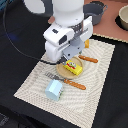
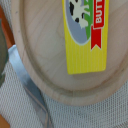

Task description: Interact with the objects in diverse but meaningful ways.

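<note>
The yellow butter block (image 1: 74, 68) lies on the round tan plate (image 1: 62, 71) in the middle of the woven placemat. My gripper (image 1: 70, 56) hangs just above the plate, close over the butter. The white hand hides its fingers, so I cannot tell how they stand. In the wrist view the butter block (image 2: 86, 37) fills much of the picture with its cow label, resting on the plate (image 2: 42, 55); a fingertip shows at the left edge there. A pale blue carton (image 1: 54, 90) stands near the mat's front. A bit of the orange-yellow bread loaf (image 1: 87, 44) peeks out behind the arm. The grey pot (image 1: 95, 11) is far back.
A wooden-handled fork (image 1: 66, 80) lies in front of the plate, its metal end (image 2: 27, 85) beside the plate rim. A wooden-handled knife (image 1: 88, 59) lies toward the exterior view's right. A pale bowl (image 1: 123, 19) sits at the back right. A black cable loops at the left.
</note>
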